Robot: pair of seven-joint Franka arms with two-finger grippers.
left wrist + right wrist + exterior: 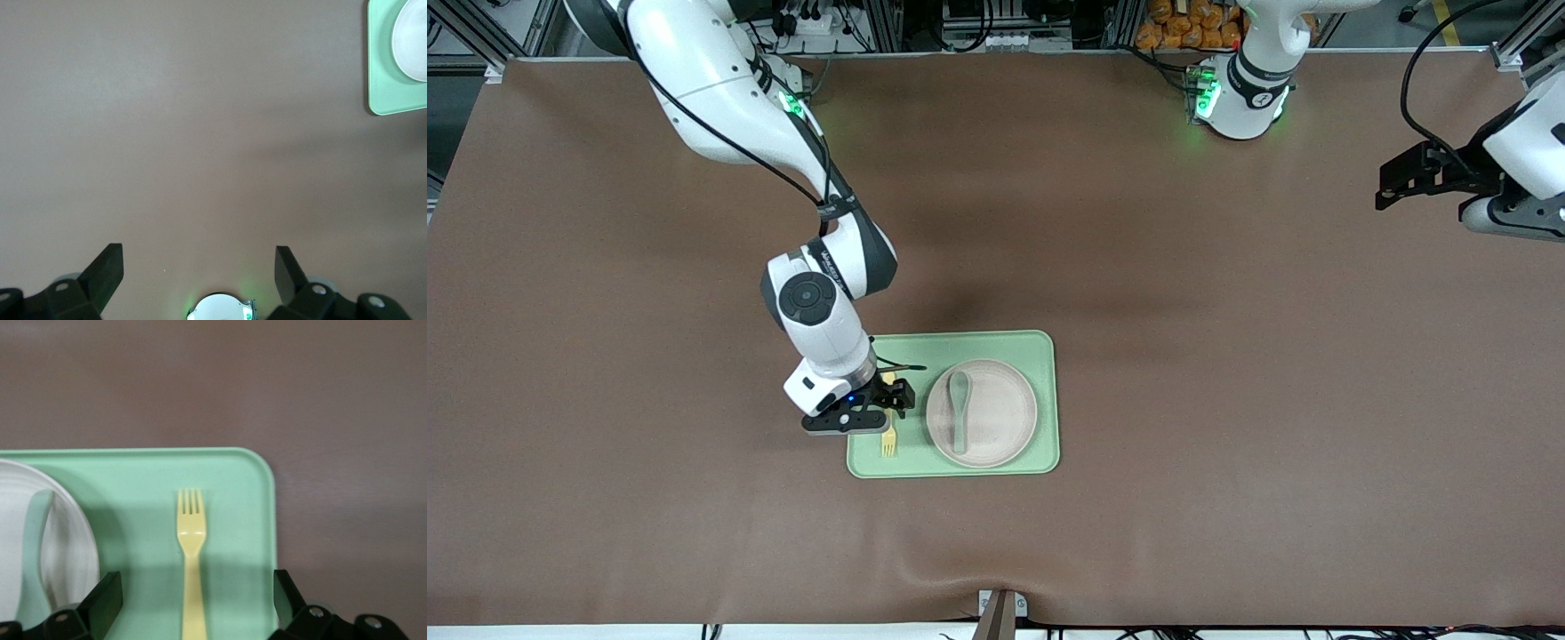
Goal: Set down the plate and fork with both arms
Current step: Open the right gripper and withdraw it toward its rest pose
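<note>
The right gripper (874,411) hangs over the fork (888,440), which lies on the green tray (1040,400) beside the plate (996,425) holding a green spoon (959,404); its fingers (107,593) are spread wide with the handle between them, nothing gripped. The fork step looks current: descend and close, or lift away. The left gripper (199,275) waits over bare bench (1227,311) at its own end, fingers apart.

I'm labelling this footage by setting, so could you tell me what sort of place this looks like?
Most likely a robotics lab bench set up as a mock dining spot: two arms mounted on a brown mat, aluminium framing and cables along its edge, and a green tray holding a plate, spoon and fork.
</note>
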